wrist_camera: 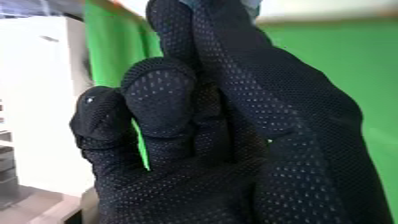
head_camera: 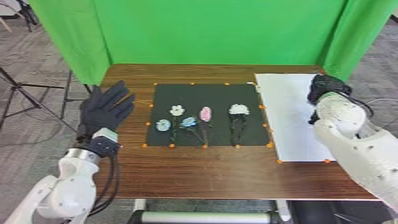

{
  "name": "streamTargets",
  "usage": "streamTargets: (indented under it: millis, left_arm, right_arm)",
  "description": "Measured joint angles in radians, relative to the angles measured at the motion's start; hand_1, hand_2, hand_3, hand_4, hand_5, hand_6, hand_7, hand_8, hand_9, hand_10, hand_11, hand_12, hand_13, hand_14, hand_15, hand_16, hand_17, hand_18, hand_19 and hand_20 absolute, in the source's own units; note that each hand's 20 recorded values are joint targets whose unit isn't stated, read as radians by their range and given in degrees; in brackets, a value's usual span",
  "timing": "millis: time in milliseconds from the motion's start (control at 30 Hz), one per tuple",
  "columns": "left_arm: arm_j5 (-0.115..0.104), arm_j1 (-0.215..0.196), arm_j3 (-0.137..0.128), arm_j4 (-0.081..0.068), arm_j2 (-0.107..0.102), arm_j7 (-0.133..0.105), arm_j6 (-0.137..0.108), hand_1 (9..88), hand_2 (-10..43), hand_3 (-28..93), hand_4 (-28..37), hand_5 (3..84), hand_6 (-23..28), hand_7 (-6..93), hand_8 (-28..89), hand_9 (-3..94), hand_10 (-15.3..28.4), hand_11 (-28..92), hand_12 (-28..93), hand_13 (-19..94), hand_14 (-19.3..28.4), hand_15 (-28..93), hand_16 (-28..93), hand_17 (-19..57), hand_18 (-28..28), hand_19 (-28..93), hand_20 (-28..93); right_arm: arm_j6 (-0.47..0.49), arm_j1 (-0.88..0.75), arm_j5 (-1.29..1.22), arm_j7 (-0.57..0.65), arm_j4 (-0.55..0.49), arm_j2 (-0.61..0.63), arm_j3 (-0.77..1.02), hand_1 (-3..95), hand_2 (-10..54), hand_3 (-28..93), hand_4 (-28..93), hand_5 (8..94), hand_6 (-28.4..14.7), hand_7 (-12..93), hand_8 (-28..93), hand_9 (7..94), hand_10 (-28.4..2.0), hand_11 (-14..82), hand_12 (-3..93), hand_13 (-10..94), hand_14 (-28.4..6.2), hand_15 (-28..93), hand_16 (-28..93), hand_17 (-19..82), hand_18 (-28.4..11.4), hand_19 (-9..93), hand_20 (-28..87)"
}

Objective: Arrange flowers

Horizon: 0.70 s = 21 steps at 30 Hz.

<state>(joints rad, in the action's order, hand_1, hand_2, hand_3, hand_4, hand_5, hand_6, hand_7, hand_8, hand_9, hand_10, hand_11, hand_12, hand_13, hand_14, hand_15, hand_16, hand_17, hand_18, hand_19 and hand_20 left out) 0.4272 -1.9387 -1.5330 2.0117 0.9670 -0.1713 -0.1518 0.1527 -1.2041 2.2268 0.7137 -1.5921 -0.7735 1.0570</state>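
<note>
In the head view, the near part of the brown wooden desk (head_camera: 195, 175) is bare wood. The left hand (head_camera: 105, 116) is at the desk's left edge, beside the black mat (head_camera: 220, 134), its gloved fingers straight and spread, pointing to the far side.

Five flowers lie on the mat, with dark stems running toward its near edge. Nearest are a pale blue flower (head_camera: 163, 125) at the left and a brighter blue flower (head_camera: 188, 121) just to its right. The pink flower (head_camera: 205, 114), long and narrow, lies right of the brighter one, its head reaching farther up the mat. A small white flower (head_camera: 177, 109) lies beyond and between the two blue heads, and a fuller white flower (head_camera: 239, 109) lies by itself toward the right. Small orange dots mark the mat's edges.

Right of the mat is a long white sheet (head_camera: 289, 117), with more orange dots along its near edge. The right hand (head_camera: 328, 86) is over the sheet's far right part. In the right wrist view its fingers are bent and close together, pinching a pale blue thing (wrist_camera: 255, 6) at their tips; too little of it shows to tell its shape.

Beyond the desk hangs a green curtain (head_camera: 222, 32), with grey carpet (head_camera: 35, 132) at its sides.
</note>
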Motion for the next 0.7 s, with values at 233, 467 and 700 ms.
streamTargets:
  millis: [233,467,700]
  left_arm:
    - [0.0,-0.005,0.0,0.0,0.001,-0.001,-0.002,25.7,9.7,71,-28.3,36.1,6.9,11.7,-9,27.8,13.9,18,7,17,14.9,28,-7,-5.5,12.5,22,8]
    - [-0.001,0.0,0.001,-0.001,-0.007,-0.003,-0.003,28.1,7.4,71,-28.0,36.2,6.9,12.0,-9,27.8,14.0,18,7,17,14.8,29,-7,-5.4,12.5,22,8]
    - [-0.001,0.012,0.005,-0.002,-0.017,0.0,-0.005,28.4,7.4,70,-27.9,36.1,7.0,12.4,-9,27.6,14.1,18,8,17,14.7,29,-7,-5.4,12.4,22,8]
  right_arm:
    - [-0.025,-0.132,0.009,-0.014,-0.235,-0.005,0.044,62.7,-9.5,74,-28,71.7,0.2,44,11,84.0,-9.2,18.2,49.8,76,-6.2,62,44,44,-23.1,92,38]
    - [-0.002,-0.171,0.005,-0.052,-0.267,-0.068,-0.025,62.6,-9.5,74,-28,71.8,0.1,44,11,84.0,-9.1,18.6,49.9,76,-6.3,62,44,44,-23.3,93,38]
    - [0.011,-0.191,0.0,-0.05,-0.268,-0.112,-0.046,62.4,-9.5,73,-28,71.7,-0.3,44,10,83.3,-9.2,18.3,49.4,75,-6.1,61,44,44,-23.2,93,37]
